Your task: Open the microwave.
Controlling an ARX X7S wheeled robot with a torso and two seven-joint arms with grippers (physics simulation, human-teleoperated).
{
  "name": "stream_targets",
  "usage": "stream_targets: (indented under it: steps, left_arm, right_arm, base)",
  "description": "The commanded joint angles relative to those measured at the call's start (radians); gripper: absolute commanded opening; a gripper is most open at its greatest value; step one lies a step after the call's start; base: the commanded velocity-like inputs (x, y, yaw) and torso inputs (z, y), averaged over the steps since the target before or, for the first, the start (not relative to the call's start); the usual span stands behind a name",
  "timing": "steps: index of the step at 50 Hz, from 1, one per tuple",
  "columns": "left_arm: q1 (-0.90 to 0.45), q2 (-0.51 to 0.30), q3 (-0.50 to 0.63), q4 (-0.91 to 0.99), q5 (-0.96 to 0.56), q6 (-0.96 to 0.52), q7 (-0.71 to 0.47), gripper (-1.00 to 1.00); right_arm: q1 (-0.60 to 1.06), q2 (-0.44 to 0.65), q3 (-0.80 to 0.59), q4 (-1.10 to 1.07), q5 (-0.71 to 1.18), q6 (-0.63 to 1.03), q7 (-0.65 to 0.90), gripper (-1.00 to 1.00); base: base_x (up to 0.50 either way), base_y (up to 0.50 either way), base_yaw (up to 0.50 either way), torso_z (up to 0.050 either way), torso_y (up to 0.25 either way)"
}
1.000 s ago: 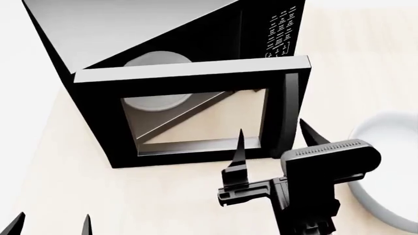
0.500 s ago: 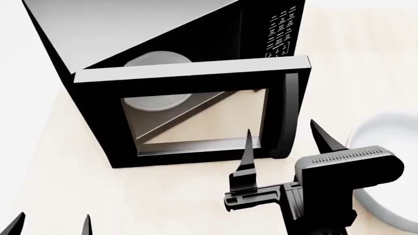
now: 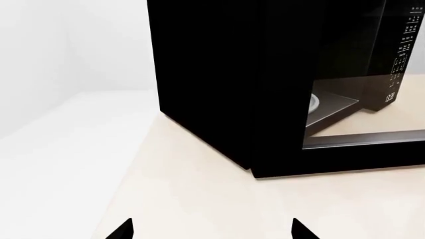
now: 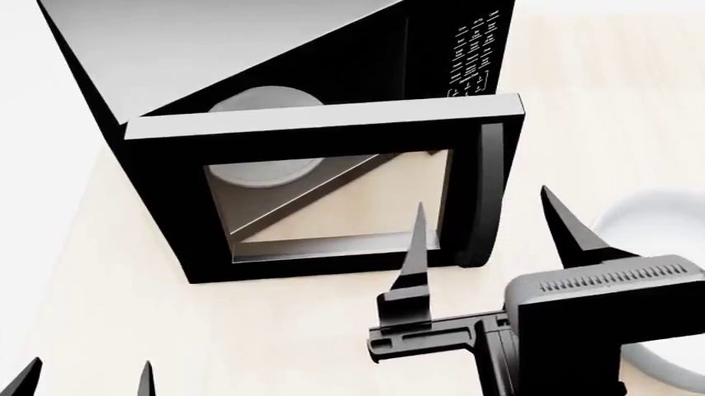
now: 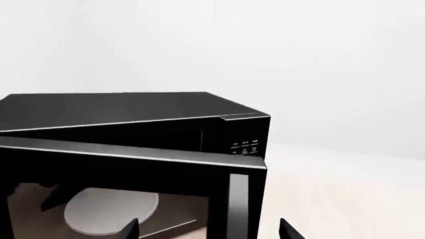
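The microwave [image 4: 276, 107] stands on the pale wooden counter [image 4: 144, 330], and its door [image 4: 319, 194] is swung out wide from the body, so the task looks close to done or done. Through the door glass and over its top edge the white turntable [image 4: 262, 99] shows inside the cavity. The vertical handle [image 4: 484, 194] is at the free edge of the door, on the side of the keypad [image 4: 474, 54].

The right gripper [image 4: 490, 235] is just beside this handle, on the side away from the microwave body, with its two fingers spread apart and nothing between them. I judge it is there because the handle was the part to pull. It does not touch the handle. A white bowl [image 4: 661, 280] lies near the microwave, behind this gripper.

The left gripper [image 4: 82, 379] is low in front of the microwave, well apart from the door, its fingers also apart and empty, probably only waiting.
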Motion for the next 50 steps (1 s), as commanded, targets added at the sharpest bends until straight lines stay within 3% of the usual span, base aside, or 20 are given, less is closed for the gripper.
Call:
stream_targets:
  steps: [1,8,12,14,21,50]
  left_arm:
    - [0.001,-0.003,0.002,0.004,-0.002,0.001,-0.003,1.0]
    - [0.003,-0.007,0.0,0.01,-0.006,0.0,-0.006,1.0]
    - [0.006,-0.01,-0.002,0.015,-0.008,0.001,-0.008,1.0]
    - [0.005,-0.009,-0.001,0.013,-0.008,0.002,-0.008,1.0]
    - [0.005,-0.012,-0.004,0.018,-0.017,0.001,-0.009,1.0]
    - [0.007,-0.019,-0.001,0.023,-0.025,0.005,-0.013,1.0]
  right_arm:
    - [0.029,0.012,0.028,-0.189,0.039,0.13,0.129,1.0]
    - [0.119,0.015,0.049,-0.317,0.114,0.299,0.245,1.0]
    - [0.152,0.01,0.065,-0.351,0.124,0.283,0.253,1.0]
    - [0.187,-0.003,0.107,-0.351,0.248,0.309,0.25,1.0]
    - [0.349,0.005,0.135,-0.348,0.392,0.438,0.337,1.0]
    - [0.797,-0.077,0.104,0.035,0.629,0.613,0.296,1.0]
  base:
    - [0.0,0.0,0.0,0.0,0.0]
    - [0.0,0.0,0.0,0.0,0.0]
    - [0.0,0.0,0.0,0.0,0.0]
    - [0.0,0.0,0.0,0.0,0.0]
    - [0.0,0.0,0.0,0.0,0.0]
    - [0.0,0.0,0.0,0.0,0.0]
